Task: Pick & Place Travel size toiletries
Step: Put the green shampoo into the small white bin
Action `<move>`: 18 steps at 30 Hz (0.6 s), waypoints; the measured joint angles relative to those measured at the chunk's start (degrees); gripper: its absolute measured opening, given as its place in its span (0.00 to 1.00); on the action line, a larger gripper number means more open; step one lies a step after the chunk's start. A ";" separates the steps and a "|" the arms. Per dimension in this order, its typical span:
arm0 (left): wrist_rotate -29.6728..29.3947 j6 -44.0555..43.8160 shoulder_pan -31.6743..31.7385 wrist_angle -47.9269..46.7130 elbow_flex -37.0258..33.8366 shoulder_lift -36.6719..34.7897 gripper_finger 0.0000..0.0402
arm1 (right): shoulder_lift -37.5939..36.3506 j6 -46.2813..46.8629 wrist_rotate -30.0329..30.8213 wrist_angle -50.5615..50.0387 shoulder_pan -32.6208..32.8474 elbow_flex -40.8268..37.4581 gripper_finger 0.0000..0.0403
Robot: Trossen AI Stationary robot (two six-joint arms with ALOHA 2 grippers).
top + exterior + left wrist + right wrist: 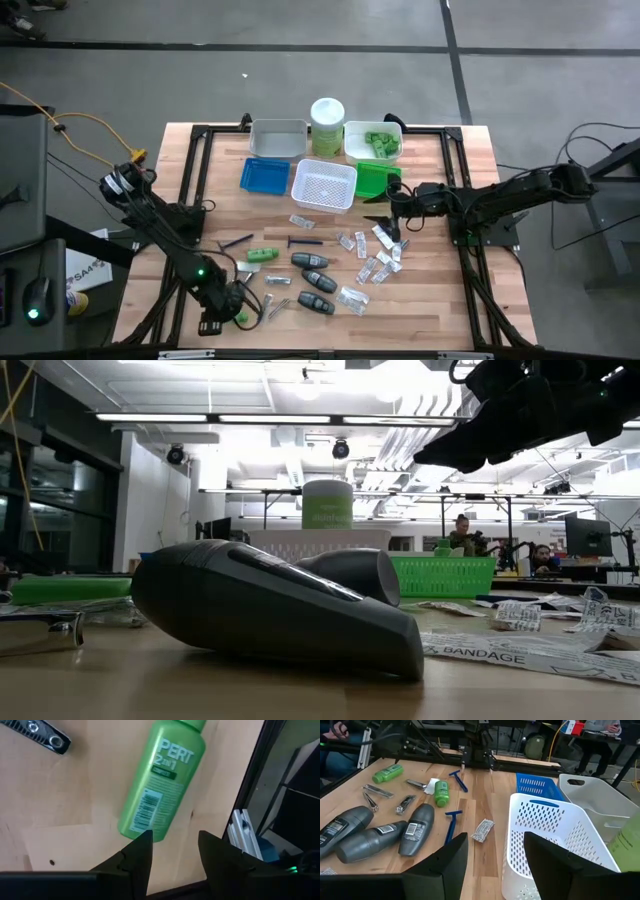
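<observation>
The toiletries lie scattered over the wooden table: grey oval cases (312, 280), blue razors (303, 241), clear packets (375, 258), metal clippers (278, 305) and a green bottle (262, 255). My left gripper (232, 312) stands open near the table's front left, pointing steeply down. Right before its fingertips lies a second green bottle (162, 780) flat on its side, its base end toward my left gripper (172, 837). Whether a fingertip touches it, I cannot tell. My right gripper (492, 850) hangs open above the table right of centre (400, 215), nothing between its fingers.
Along the far side stand a grey tray (278, 138), a blue tray (264, 175), a white perforated basket (324, 185), a green tray (378, 178), a white tray (373, 140) holding green tubes, and a tall canister (327, 125). A clipper (42, 735) lies beside the bottle.
</observation>
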 joint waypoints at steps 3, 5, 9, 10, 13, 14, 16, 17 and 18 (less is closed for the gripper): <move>0.48 -0.07 0.04 0.01 0.00 0.38 0.40 | 0.00 -0.02 0.99 -0.04 0.02 0.00 0.46; 0.60 -0.06 0.04 0.36 0.00 0.34 0.40 | 0.00 -0.04 1.30 -0.02 0.02 0.00 0.46; 0.26 -0.97 0.02 1.10 0.00 0.34 0.40 | 0.00 -0.07 1.25 -0.03 -0.01 0.00 0.46; -0.37 -1.25 0.02 1.25 0.00 0.34 0.40 | 0.00 -0.12 1.24 -0.07 -0.01 0.00 0.46; -2.14 -1.16 0.04 0.05 -0.02 0.34 0.40 | 0.00 -0.24 1.22 -0.04 -0.01 0.00 0.46; -2.01 -1.10 0.09 0.21 -0.02 0.34 0.40 | 0.00 -0.26 1.22 -0.07 -0.01 0.00 0.46; -1.74 -0.98 0.04 0.34 -0.02 0.34 0.41 | 0.00 -0.41 1.22 -0.07 -0.01 0.00 0.46; -1.58 -0.95 0.02 0.20 -0.02 0.34 0.42 | 0.00 -0.42 1.22 -0.07 -0.01 0.00 0.46; -1.43 -0.89 0.02 0.15 -0.02 0.34 0.43 | 0.00 -0.44 1.22 -0.09 -0.01 0.00 0.46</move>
